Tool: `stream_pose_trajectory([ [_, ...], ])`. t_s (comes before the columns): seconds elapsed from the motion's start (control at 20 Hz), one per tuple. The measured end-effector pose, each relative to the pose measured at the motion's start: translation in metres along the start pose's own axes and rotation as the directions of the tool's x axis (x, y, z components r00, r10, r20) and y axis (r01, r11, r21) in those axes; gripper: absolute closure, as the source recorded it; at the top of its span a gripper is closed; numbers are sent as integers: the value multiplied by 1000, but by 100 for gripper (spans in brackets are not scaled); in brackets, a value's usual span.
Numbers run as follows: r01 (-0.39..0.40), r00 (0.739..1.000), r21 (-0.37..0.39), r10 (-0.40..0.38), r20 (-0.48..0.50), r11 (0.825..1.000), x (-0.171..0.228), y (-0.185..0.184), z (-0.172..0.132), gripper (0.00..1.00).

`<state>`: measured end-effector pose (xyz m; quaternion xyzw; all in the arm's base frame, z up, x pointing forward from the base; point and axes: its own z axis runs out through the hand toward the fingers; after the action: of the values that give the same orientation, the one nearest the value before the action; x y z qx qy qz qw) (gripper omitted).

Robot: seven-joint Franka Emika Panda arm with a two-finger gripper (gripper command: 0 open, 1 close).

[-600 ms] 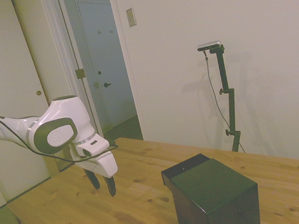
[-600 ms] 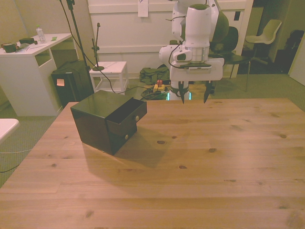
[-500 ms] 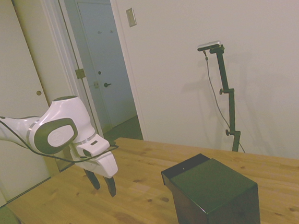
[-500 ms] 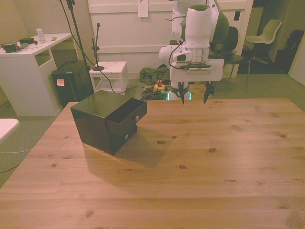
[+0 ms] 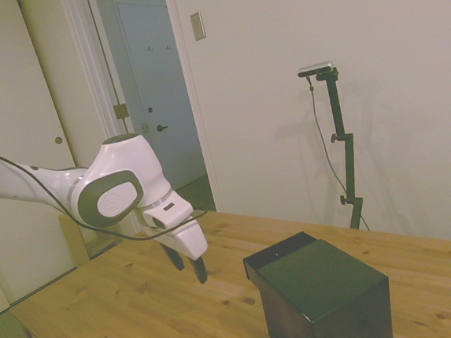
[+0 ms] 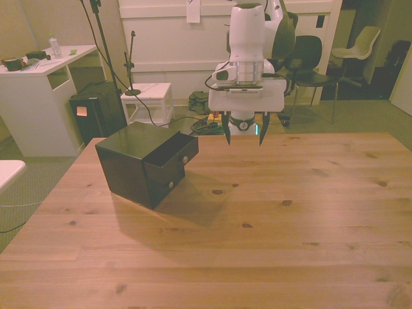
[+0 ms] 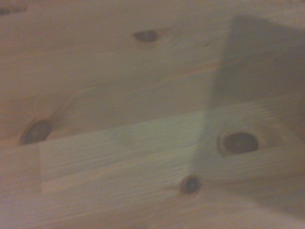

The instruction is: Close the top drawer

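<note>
Wooden table (image 7: 119,157) blurred; top drawer (image 6: 172,156) protrudes.

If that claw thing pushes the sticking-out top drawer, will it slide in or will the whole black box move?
Likely it slides in: the top drawer juts from the box like a sliding section. The box sits loose on smooth wood, so it might skid. The open tool hangs apart from it, above the table.

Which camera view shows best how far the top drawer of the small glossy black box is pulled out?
The front view: the top drawer faces that camera, jutting out past the black box's lower body, its knob visible. The side view shows the box from behind, the drawer only an edge beyond the lid. The wrist view shows only wooden table.
</note>
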<state>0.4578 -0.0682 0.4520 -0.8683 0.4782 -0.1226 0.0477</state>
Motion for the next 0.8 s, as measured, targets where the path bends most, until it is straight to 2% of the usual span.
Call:
stream_pose_trajectory([
  [0.55, -118, 987, 69, 125, -98, 991, 89, -24, -15, 0],
  [0.7, -139, 983, 74, 146, -111, 988, 104, -24, -10, 0],
  [0.75, -143, 982, 72, 151, -114, 987, 107, -24, -7, 100],
  [0.8, -147, 981, 71, 155, -115, 987, 109, -25, -4, 100],
])
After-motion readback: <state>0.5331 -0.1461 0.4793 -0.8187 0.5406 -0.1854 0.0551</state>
